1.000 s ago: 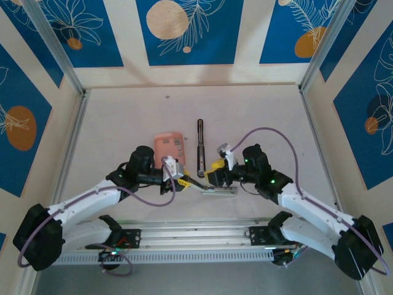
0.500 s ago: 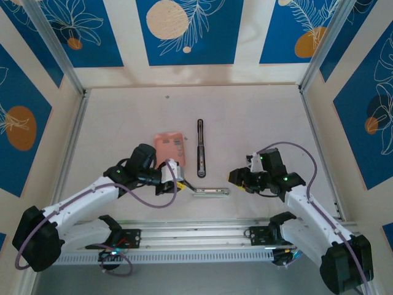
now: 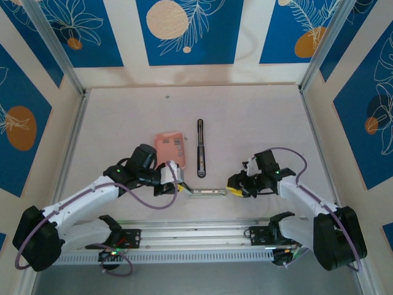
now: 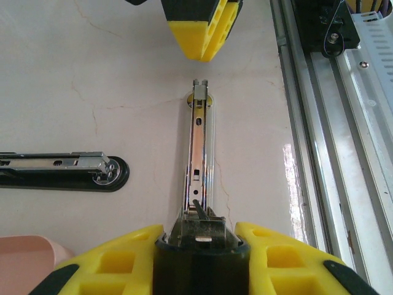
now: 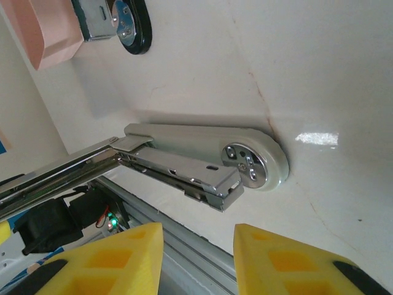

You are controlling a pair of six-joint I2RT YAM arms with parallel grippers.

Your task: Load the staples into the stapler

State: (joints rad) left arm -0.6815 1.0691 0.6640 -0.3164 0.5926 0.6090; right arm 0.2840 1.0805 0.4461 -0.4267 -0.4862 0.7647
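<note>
My left gripper [image 3: 176, 185] [image 4: 199, 228] is shut on the raised top arm of the open silvery-white stapler [image 3: 209, 192] [image 4: 200, 153], whose base rests on the table. The stapler's far end [image 5: 252, 166] sits just ahead of my right gripper [image 3: 235, 183] [image 5: 198, 230]. That gripper's yellow fingers [image 4: 202, 31] stand apart with nothing between them. A second, black stapler [image 3: 200, 147] [image 4: 61, 172] [image 5: 132, 24] lies apart, further back. Left of it lies the salmon-pink box [image 3: 169, 146] [image 5: 52, 31]. The staples themselves are in the box.
An aluminium rail [image 3: 196, 236] [image 4: 319, 123] runs along the near table edge, close in front of the silvery stapler. Patterned walls [image 3: 190, 31] close in the back and both sides. Bare tabletop [image 3: 258, 123] stretches behind the objects.
The right gripper left the silvery stapler, drew back to the right, then returned to its right end with narrower jaws. The left gripper shifted the stapler slightly left.
</note>
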